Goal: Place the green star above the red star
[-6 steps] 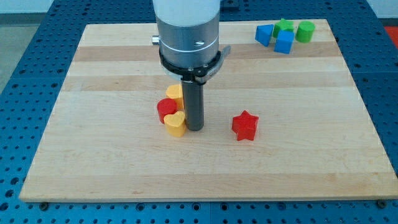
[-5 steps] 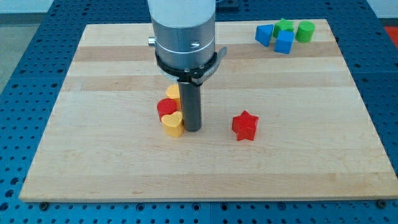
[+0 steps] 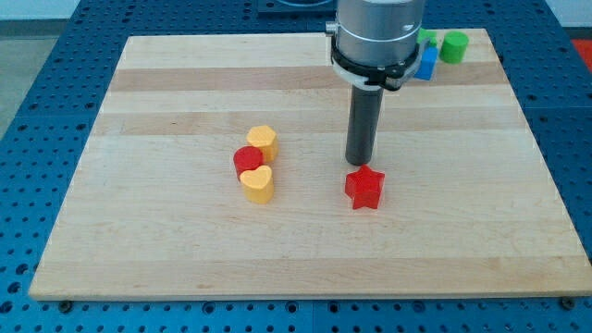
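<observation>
The red star (image 3: 364, 187) lies on the wooden board (image 3: 166, 240), right of centre. My tip (image 3: 359, 164) stands just above the red star's top edge, very close to it. The green star (image 3: 427, 37) is at the view's top right, mostly hidden behind the arm; only a small green part shows. It sits beside a blue block (image 3: 426, 61) and a green cylinder (image 3: 454, 46).
A cluster left of centre holds a yellow block (image 3: 264, 141), a red cylinder (image 3: 247, 161) and a yellow heart (image 3: 259, 184), touching one another. The arm's grey body (image 3: 377, 37) covers part of the top-right group.
My tip has moved from beside the yellow heart to the right and a little up, and now stands just above the red star. The yellow heart has moved slightly left; no other block has visibly moved.
</observation>
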